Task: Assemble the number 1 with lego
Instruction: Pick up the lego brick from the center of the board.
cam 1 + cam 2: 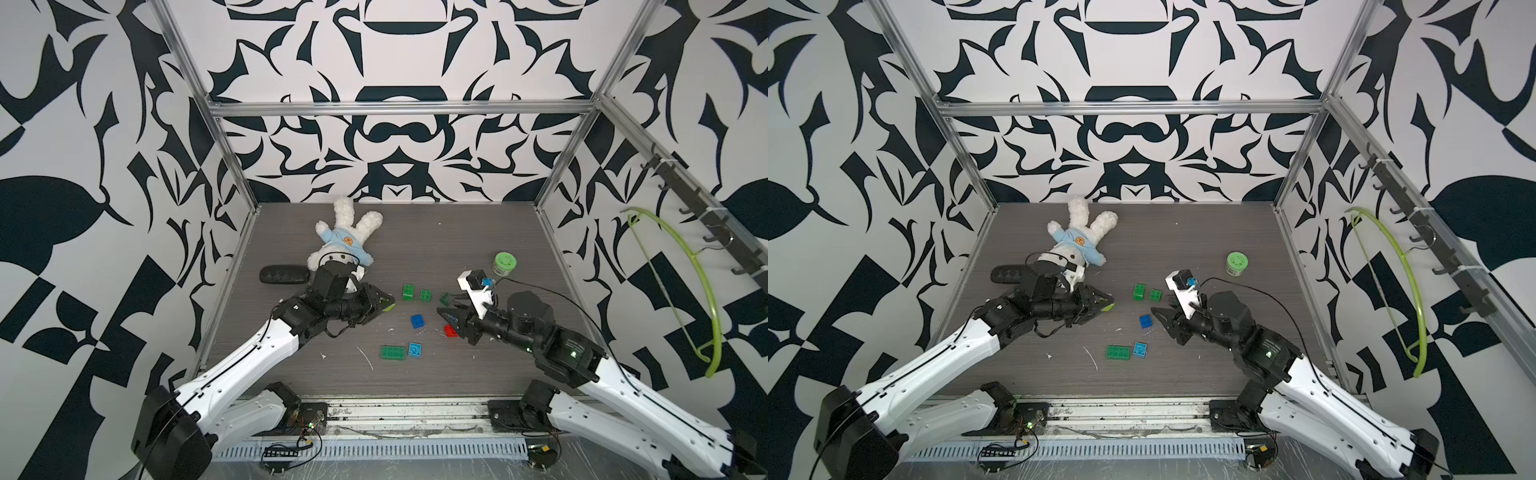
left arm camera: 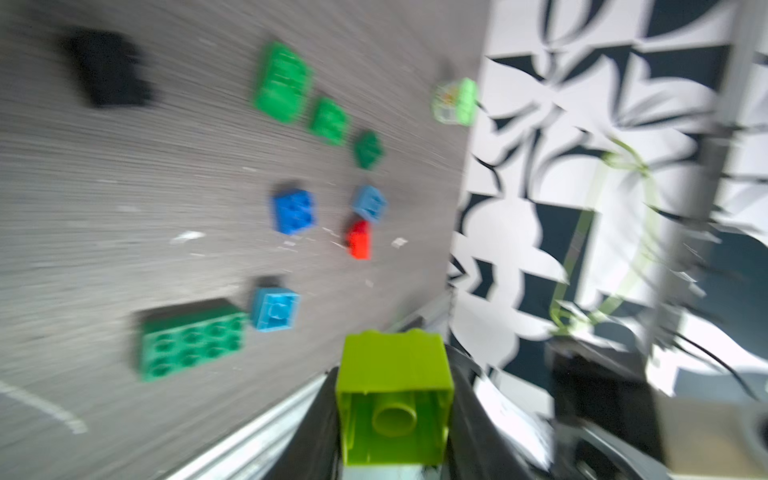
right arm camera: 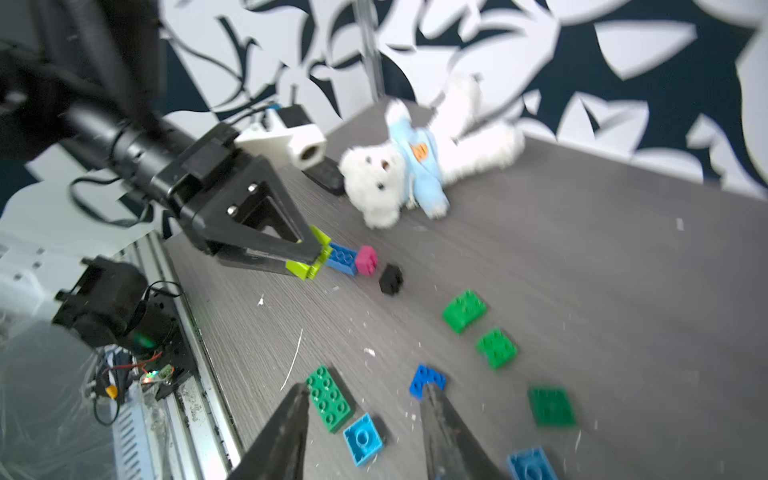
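grey tabletop, left fingers clamped on lime brick, right fingers apart, empty

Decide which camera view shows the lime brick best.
Left wrist view: the lime brick fills the foreground, hollow underside clear. Right wrist view shows it small in the left pincer; both top views show only a sliver.

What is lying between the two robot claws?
A blue brick lies roughly between the left gripper, shut on a lime brick, and the open right gripper; both top views show it.

The lime brick and long green brick contrast with black-and-white patterned walls.
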Robot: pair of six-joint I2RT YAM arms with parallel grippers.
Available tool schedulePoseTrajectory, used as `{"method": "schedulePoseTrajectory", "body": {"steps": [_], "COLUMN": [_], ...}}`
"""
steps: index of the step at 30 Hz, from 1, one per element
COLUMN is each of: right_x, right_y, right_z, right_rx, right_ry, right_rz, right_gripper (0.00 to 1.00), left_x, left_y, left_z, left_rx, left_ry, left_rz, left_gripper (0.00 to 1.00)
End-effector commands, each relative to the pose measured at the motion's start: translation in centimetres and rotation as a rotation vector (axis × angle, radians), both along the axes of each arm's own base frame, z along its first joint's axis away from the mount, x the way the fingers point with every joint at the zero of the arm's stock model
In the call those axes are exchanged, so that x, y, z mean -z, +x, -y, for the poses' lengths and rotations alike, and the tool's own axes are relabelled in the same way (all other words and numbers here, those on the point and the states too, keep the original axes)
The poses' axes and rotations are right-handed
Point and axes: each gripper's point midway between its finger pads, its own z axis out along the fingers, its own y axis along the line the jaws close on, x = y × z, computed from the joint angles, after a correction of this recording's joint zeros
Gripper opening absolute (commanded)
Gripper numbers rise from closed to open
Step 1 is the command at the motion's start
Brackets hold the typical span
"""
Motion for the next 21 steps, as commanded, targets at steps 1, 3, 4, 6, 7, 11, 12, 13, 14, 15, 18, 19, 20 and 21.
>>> {"method": "schedulePoseTrajectory", "body": {"steps": [1,3,4,6,7,11,12,13,14,15,18,19,20,21], "right_x": [-4.2,-4.2,-4.3,-4.6,-4.9,-6.5,-6.9,-7.4,-7.7,-8.1,-9.2,-9.3,-9.4,-9.4], "right_y": [-1.8,-2.1,-2.3,-2.6,-2.8,-3.3,-3.4,-3.4,-3.5,-3.5,-3.4,-3.4,-3.4,-3.4], "right_z": [-1.6,-2.1,-2.3,-2.9,-3.2,-4.4,-4.7,-5.0,-5.3,-5.6,-6.2,-6.4,-6.5,-6.7], "right_rx": [-0.184,-0.232,-0.260,-0.307,-0.329,-0.409,-0.424,-0.438,-0.456,-0.463,-0.484,-0.491,-0.499,-0.503], "right_ry": [0.036,0.001,-0.015,-0.030,-0.029,-0.001,0.008,0.017,0.026,0.033,0.058,0.063,0.066,0.067], "right_rz": [0.281,0.307,0.318,0.333,0.344,0.379,0.385,0.390,0.395,0.404,0.427,0.430,0.429,0.428], "right_gripper": [0.52,0.55,0.55,0.56,0.57,0.57,0.57,0.57,0.56,0.56,0.55,0.54,0.54,0.53], "left_x": [-4.2,-5.2,-5.7,-6.7,-7.3,-9.6,-10.0,-10.3,-10.7,-10.9,-11.6,-11.8,-12.0,-12.1], "left_y": [-2.3,-3.1,-3.4,-3.9,-4.2,-5.4,-5.6,-5.7,-5.9,-6.0,-6.4,-6.5,-6.6,-6.6], "left_z": [1.3,1.3,1.3,1.4,1.4,1.7,1.7,1.8,1.8,1.8,2.0,2.0,2.0,2.0], "left_rx": [0.165,0.202,0.219,0.249,0.268,0.334,0.344,0.350,0.359,0.366,0.389,0.393,0.395,0.396], "left_ry": [-0.163,-0.192,-0.209,-0.243,-0.262,-0.320,-0.326,-0.330,-0.337,-0.343,-0.358,-0.362,-0.365,-0.367], "left_rz": [0.076,0.098,0.110,0.132,0.144,0.197,0.207,0.214,0.223,0.227,0.242,0.249,0.254,0.257], "left_gripper": [0.30,0.27,0.26,0.25,0.24,0.23,0.23,0.22,0.22,0.22,0.22,0.21,0.21,0.21]}}
